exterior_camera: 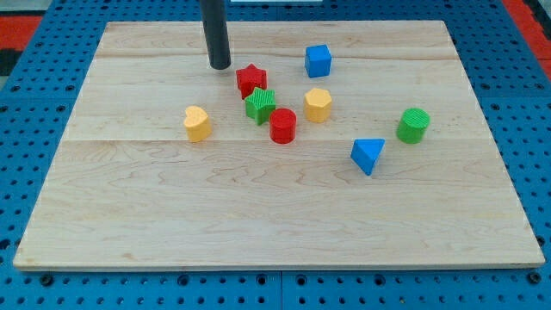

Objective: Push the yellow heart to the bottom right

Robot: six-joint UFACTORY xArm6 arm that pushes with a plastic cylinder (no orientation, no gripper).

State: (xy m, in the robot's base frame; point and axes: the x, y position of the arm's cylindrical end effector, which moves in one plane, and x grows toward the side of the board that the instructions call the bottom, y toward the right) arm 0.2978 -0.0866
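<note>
**Tip near the table's top, yellow heart well to its lower left**

My tip (220,65) rests on the wooden table (258,215) near the view's top, just left of the red star (250,79) and apart from it. The tool is a plain rod with no jaws, so it grips nothing. The yellow heart (197,122) lies alone left of centre, below and slightly left of my tip, touching no other block. Below the red star sits the green star (260,105), with the red cylinder (282,125) just beside it. A yellow hexagon (317,104) stands to their right, a blue cube (318,60) above it. Farther right are a blue triangle (368,155) and a green cylinder (413,125).
</note>
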